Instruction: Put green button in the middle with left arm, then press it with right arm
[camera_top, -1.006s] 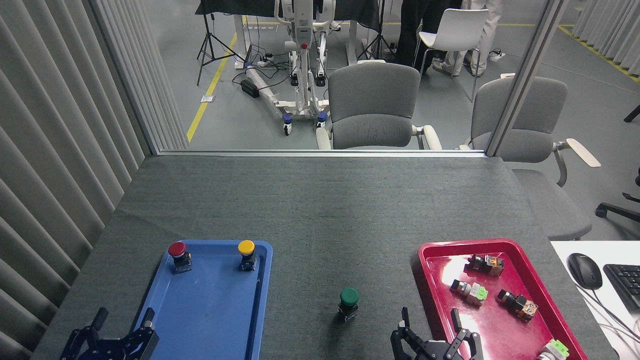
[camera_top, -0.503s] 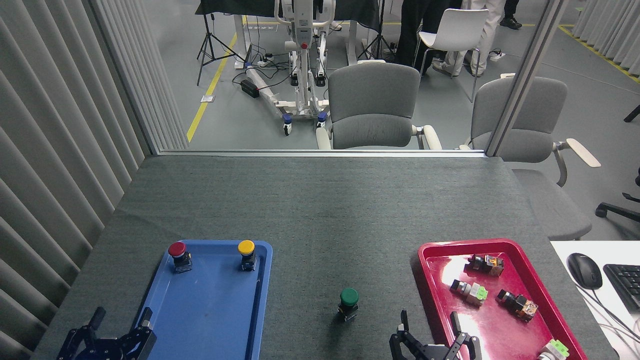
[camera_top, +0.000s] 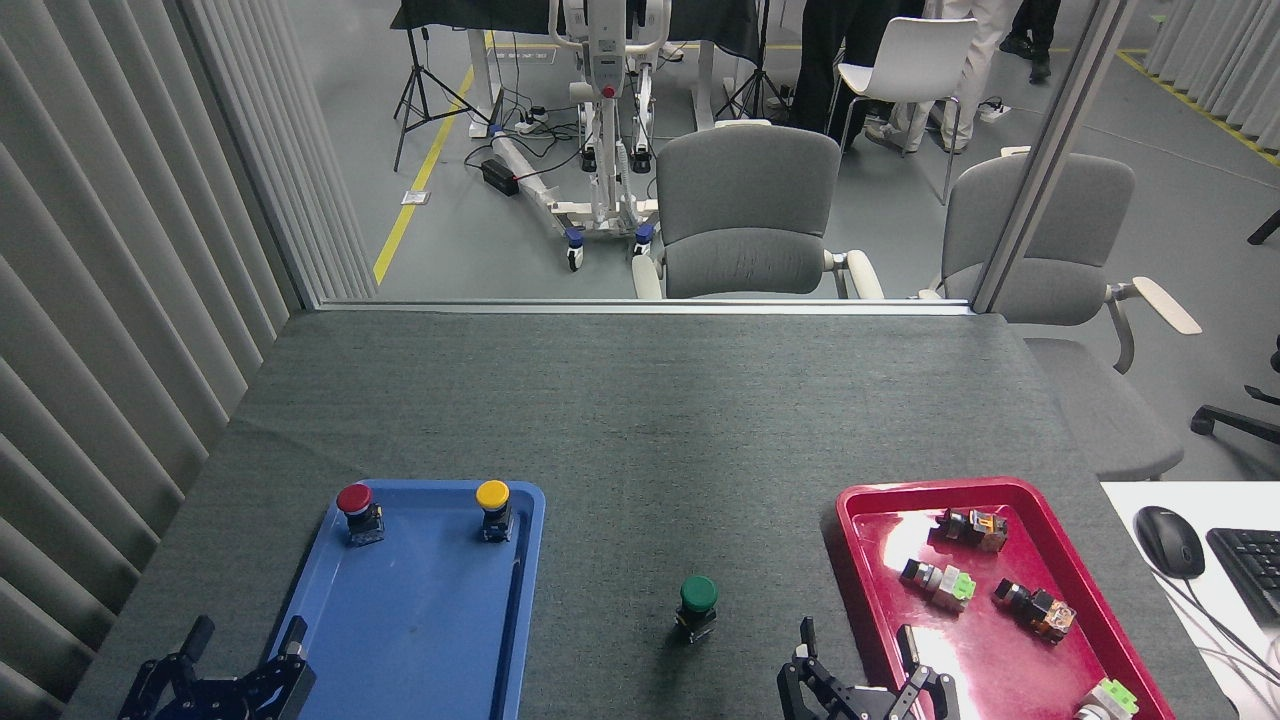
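Observation:
The green button (camera_top: 697, 605) stands upright on the bare grey cloth of the middle (camera_top: 650, 470), between the two trays. My left gripper (camera_top: 247, 638) is at the bottom left, over the blue tray's near corner, fingers spread open and holding nothing. My right gripper (camera_top: 856, 640) sits at the bottom edge, to the right of and nearer than the button, over the red tray's left rim. Its fingers are apart and empty. Neither gripper touches the button.
The blue tray (camera_top: 430, 620) carries a red-capped button (camera_top: 357, 511) and a yellow-capped button (camera_top: 493, 508). The red tray (camera_top: 870, 560) holds several switch parts. A mouse (camera_top: 1169, 540) and keyboard (camera_top: 1250, 570) lie at the right. Chairs stand beyond the table's far edge.
Both grippers shifted only slightly near the bottom edge. The green button has stayed put.

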